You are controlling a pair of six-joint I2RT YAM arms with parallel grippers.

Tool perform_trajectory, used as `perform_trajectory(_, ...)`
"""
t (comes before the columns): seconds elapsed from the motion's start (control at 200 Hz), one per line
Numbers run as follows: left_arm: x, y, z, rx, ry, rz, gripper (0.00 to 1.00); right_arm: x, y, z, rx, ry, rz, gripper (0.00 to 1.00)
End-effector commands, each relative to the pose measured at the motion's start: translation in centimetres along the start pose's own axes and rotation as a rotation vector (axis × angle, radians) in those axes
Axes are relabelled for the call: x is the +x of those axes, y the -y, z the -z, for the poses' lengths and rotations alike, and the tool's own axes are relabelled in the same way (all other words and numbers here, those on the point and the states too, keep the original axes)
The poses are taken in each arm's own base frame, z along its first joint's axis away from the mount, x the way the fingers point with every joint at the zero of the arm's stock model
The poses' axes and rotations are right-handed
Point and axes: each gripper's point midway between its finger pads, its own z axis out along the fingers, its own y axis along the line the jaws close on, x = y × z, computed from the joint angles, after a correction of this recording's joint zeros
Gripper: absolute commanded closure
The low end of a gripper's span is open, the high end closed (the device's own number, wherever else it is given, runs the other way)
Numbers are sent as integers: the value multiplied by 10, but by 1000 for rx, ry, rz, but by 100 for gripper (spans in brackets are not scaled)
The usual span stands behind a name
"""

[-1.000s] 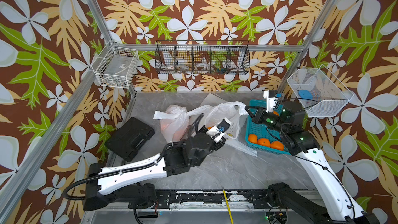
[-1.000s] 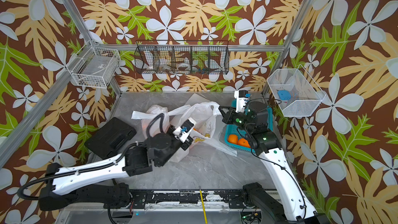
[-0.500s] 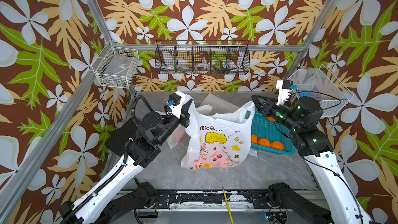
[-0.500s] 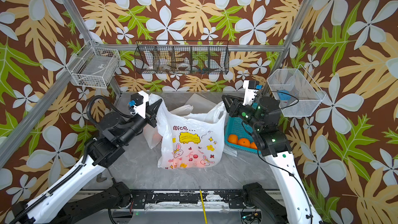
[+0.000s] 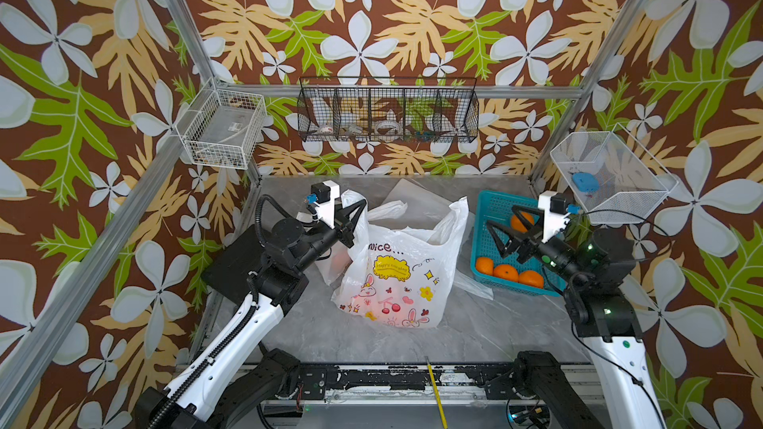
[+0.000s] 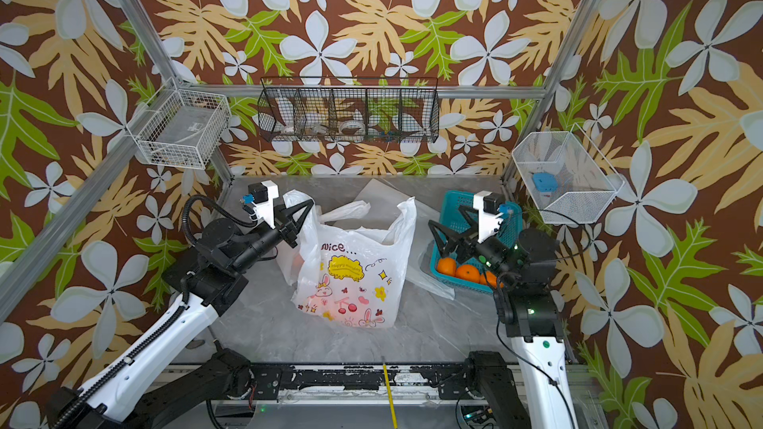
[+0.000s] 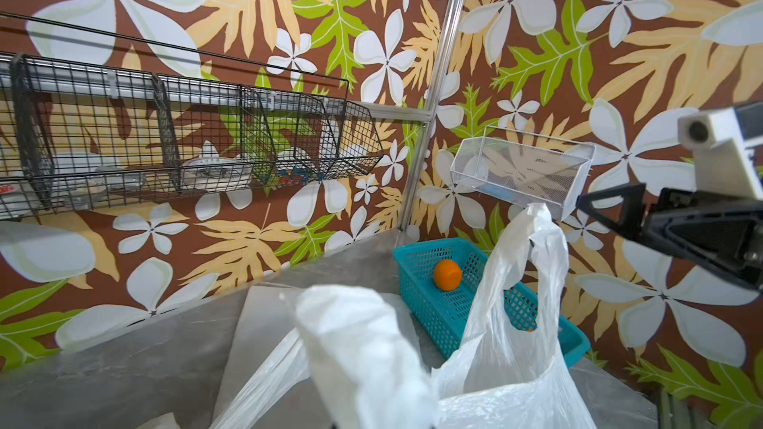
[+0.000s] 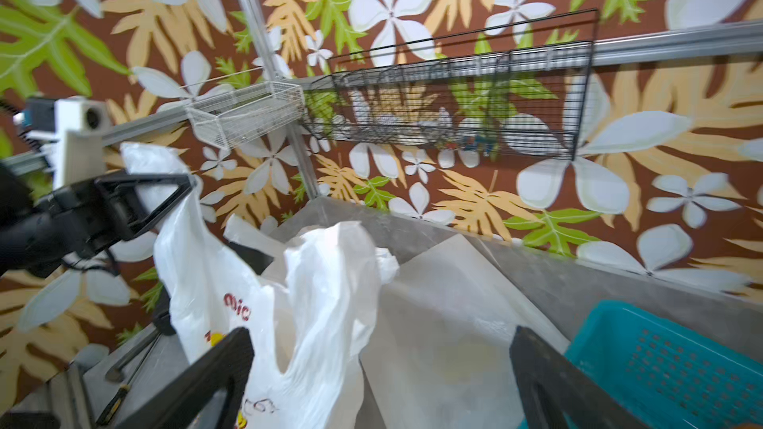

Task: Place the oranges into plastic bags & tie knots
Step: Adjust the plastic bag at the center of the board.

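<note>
A white plastic bag with cartoon prints stands open mid-table. My left gripper is shut on its left handle, holding it up; the handle hides the fingers in the left wrist view. The bag's right handle stands free. My right gripper hangs open and empty just right of that handle, over the teal basket. In the basket lie three oranges at the front and one orange further back. A second bag with an orange tint inside sits behind the printed one.
A flat bag lies at the table's back. A black case sits at the left edge under my left arm. Wire baskets hang on the walls: white, black and mesh.
The printed bag went from lying flat to standing, lifted by both handles. My right gripper has opened, let go of the right handle and drawn back over the basket.
</note>
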Motion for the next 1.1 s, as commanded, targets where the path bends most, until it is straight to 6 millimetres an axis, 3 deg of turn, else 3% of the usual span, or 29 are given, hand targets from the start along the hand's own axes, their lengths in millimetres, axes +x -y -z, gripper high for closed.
perform_trajectory(0.0,-10,6,0,35,41,15,100,7,-19,-4,-157,71,77,1)
perform_trajectory(0.155,-8,5,1,34,39,17,100,42,-8,-18,-191,41,36,1)
perform_trajectory(0.27,-6,3,1,24,36,17,100,56,-7,-26,-260,91,2,1)
perform_trajectory(0.395,-4,0,1,12,29,17,100,72,-5,-47,-308,47,-30,1)
perform_trajectory(0.651,-4,1,3,17,24,16,100,68,1,-79,-345,89,-75,1)
perform_trajectory(0.776,-3,0,3,17,21,23,100,65,-12,-93,-422,115,-93,1)
perform_trajectory(0.936,-3,-3,3,12,23,35,100,68,-25,-104,-469,117,-94,17)
perform_trajectory(1.011,-3,-7,4,7,27,50,100,70,-26,-103,-468,119,-107,33)
perform_trajectory(1.096,-5,-9,6,21,36,65,77,71,-26,-102,-461,117,-114,59)
